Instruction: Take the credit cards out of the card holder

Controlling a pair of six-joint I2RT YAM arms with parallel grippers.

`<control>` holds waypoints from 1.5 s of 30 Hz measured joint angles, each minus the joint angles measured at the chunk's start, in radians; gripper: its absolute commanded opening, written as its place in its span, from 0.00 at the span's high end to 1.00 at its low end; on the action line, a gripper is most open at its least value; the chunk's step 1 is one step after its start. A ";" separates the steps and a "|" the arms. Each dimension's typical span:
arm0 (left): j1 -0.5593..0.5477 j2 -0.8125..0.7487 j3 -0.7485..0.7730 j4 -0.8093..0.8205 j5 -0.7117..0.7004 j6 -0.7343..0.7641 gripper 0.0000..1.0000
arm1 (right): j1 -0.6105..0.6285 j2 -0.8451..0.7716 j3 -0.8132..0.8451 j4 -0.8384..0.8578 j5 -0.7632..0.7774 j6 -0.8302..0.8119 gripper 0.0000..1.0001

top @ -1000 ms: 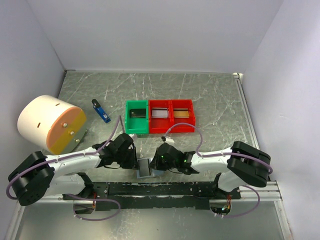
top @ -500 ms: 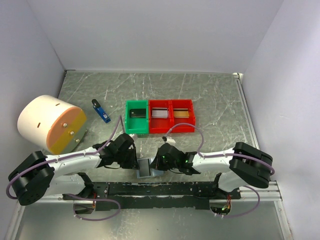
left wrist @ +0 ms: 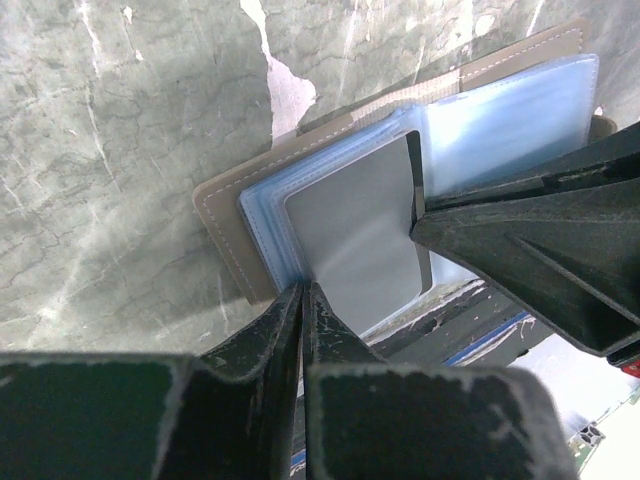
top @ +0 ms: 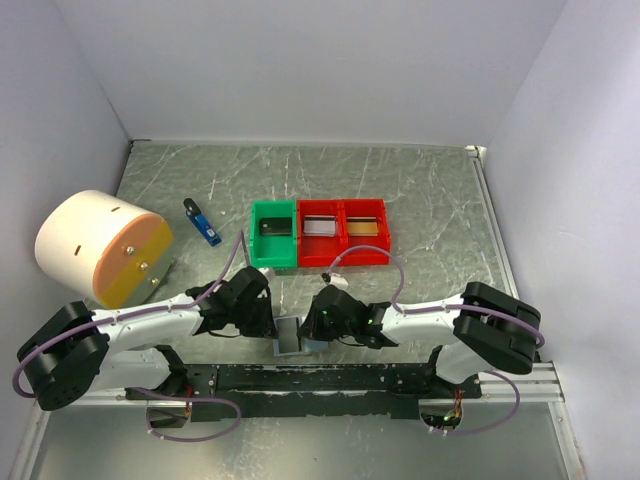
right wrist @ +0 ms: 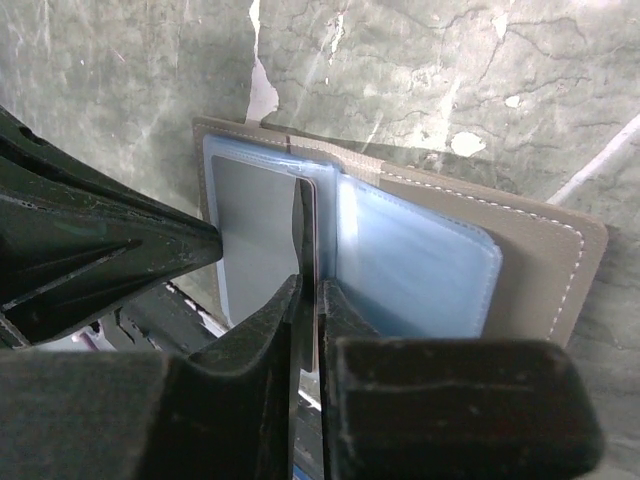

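As grippers (left wrist: 303, 292) (right wrist: 308, 288) seemingly pinch it, card holder (right wrist: 420, 265) gapes.

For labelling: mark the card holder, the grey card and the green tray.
card holder (left wrist: 226, 222): left wrist view, tan cover edge.
grey card (left wrist: 350, 232): left wrist view, face centre.
green tray (top: 272, 257): top view, near wall.

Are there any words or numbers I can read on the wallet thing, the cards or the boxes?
No words or numbers can be read anywhere.
card holder and the grey card in it: no writing shows.
Things in the red trays and the green tray: too small to tell.
blue gadget: too small to tell.
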 measured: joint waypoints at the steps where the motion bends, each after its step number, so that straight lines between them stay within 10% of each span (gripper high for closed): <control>1: 0.000 0.000 0.000 0.000 -0.001 0.000 0.86 | -0.001 0.000 0.000 0.000 0.000 0.000 0.98; 17: -0.002 -0.002 0.004 -0.012 -0.014 0.000 0.87 | -0.010 -0.053 -0.026 -0.009 0.003 -0.002 1.00; 26: -0.002 -0.002 0.004 -0.012 -0.014 0.000 0.87 | -0.012 -0.042 -0.023 -0.015 -0.009 -0.007 0.71; 37: -0.003 -0.002 0.006 -0.018 -0.015 0.000 0.87 | -0.012 -0.011 -0.010 -0.001 -0.010 0.000 0.99; 45: -0.003 -0.004 0.007 -0.024 -0.019 0.000 0.87 | -0.015 -0.044 -0.011 -0.020 -0.003 0.003 1.00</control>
